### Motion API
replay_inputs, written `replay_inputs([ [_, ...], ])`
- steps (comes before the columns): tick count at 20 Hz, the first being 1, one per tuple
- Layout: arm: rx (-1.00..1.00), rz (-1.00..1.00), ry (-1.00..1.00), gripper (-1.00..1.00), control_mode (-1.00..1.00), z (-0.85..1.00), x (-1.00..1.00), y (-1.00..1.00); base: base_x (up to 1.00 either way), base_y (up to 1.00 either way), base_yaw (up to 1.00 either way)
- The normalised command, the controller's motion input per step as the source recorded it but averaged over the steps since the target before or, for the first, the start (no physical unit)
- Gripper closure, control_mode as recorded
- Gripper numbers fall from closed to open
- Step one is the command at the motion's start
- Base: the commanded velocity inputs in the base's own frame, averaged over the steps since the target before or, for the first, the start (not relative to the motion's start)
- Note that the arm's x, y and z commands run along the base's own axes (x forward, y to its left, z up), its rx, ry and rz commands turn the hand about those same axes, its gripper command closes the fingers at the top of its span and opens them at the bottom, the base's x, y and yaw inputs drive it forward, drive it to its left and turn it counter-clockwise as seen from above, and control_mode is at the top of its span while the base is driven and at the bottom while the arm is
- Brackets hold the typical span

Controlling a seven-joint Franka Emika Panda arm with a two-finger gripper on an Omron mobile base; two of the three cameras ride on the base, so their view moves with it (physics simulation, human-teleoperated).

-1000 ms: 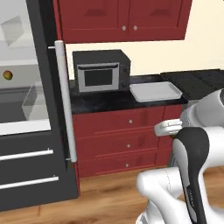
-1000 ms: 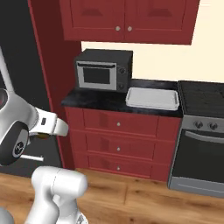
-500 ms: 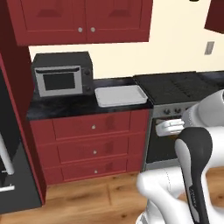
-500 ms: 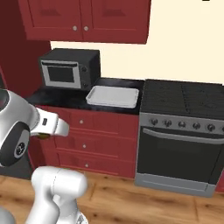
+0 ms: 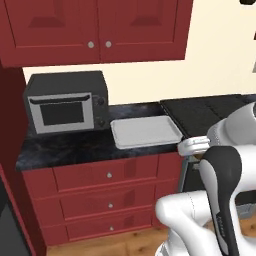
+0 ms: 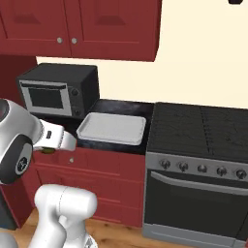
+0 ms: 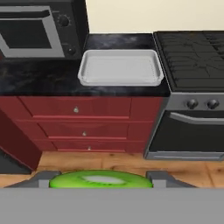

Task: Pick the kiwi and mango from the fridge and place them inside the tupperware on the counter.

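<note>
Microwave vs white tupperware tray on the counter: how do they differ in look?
The black boxy microwave stands tall with a closed windowed door and knobs; the shallow white rectangular tupperware tray lies flat, open on top and empty. The microwave is dark and wider; the tray is pale and narrower. The microwave sits nearer the dark red side panel, the tray next to the black stove. Both rest on the black speckled counter, side by side.

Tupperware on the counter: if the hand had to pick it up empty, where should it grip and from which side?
Probably the raised rim of the tupperware along its front long edge, approached from the drawer side, above the counter. The tray is shallow and wide, so only the rim fits; the microwave crowds its left.
</note>
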Motion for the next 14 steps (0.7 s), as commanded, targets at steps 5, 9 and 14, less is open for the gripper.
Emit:
replay_inputs([
  [5,0.00,0.00,0.00,1.00,1.00,0.00,0.00,0.00,0.79,-0.14,0.00],
  [9,0.00,0.00,0.00,1.00,1.00,0.00,0.00,0.00,0.34,-0.16,0.00],
  [14,0.00,0.00,0.00,1.00,-1.00,-0.39,0.06,-0.07,0.06,-0.05,0.00],
])
